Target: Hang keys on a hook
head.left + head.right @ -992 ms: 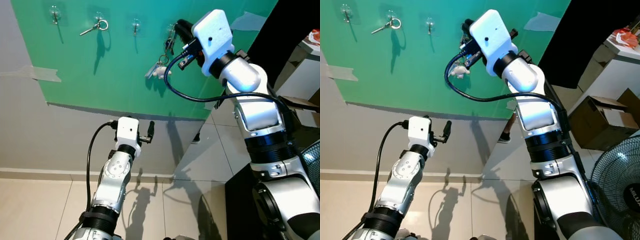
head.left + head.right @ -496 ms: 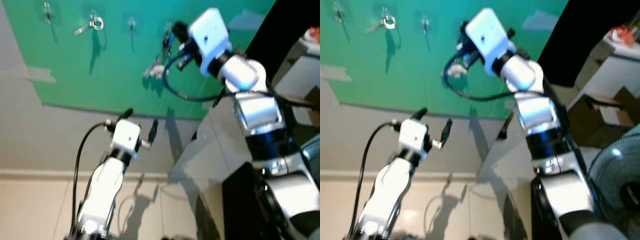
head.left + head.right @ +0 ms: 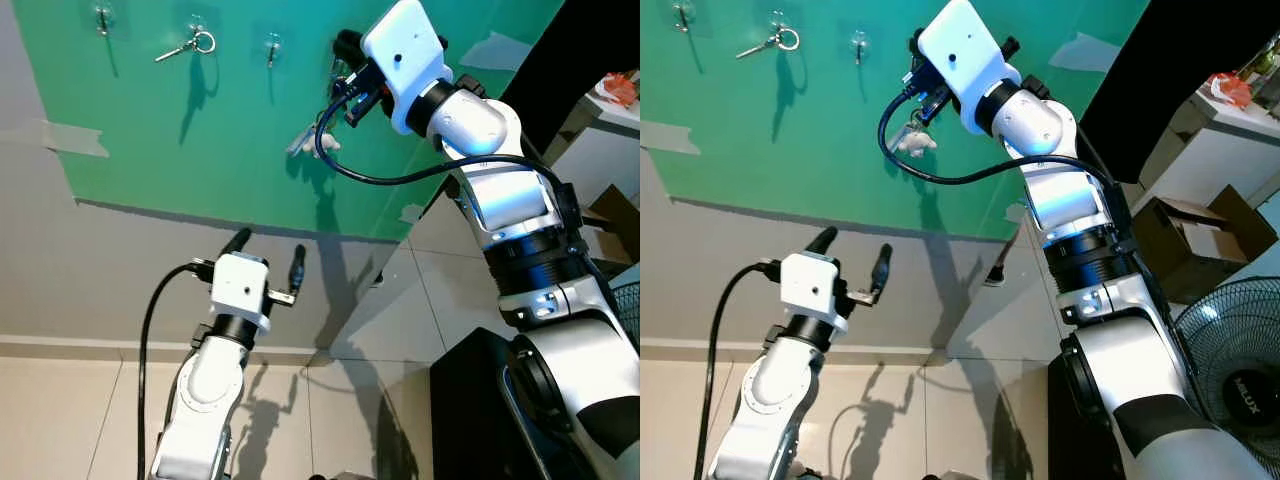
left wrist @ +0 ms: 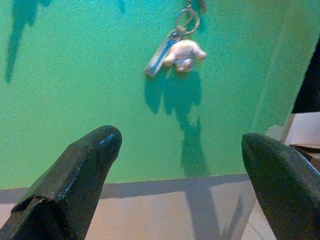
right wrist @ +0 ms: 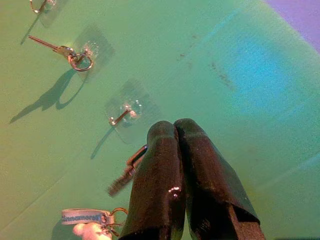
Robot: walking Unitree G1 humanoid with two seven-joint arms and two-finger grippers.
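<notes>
Beside pinched fingers [image 5: 175,165], empty hook [image 5: 121,116].

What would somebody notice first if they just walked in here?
Probably the big green board on the wall with its row of small hooks. The right gripper, fingers pressed together, is raised against it beside a dangling key bunch with a little white charm. Another single key hangs further left.

A large green sheet [image 3: 200,120] covers the upper grey wall [image 3: 80,260], with strips of clear tape [image 3: 70,138] at its edges. Pale floor tiles [image 3: 60,420] run along the skirting. To the right, an open cardboard box [image 3: 1200,232] sits under a white shelf [image 3: 1230,125], near a black floor fan [image 3: 1240,350].
</notes>
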